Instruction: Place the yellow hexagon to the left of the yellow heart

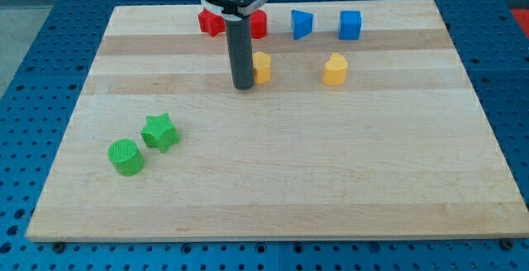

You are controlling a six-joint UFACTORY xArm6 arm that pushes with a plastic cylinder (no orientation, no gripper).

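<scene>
Jaws: no clamp on this arm, just a dark rod; my tip (243,86) rests on the desk (273,172), touching the yellow hexagon's (262,67) left side.
Yellow heart (335,69): well right of the hexagon, bare wood between.
Behind: two red blocks (212,21), partly hidden; blue blocks (302,24), (350,25).
Near left: green star (159,131), green cylinder (126,156), ribbed plastic.

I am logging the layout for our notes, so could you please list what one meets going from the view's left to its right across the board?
green cylinder → green star → my tip → yellow hexagon → yellow heart → blue cube
</scene>
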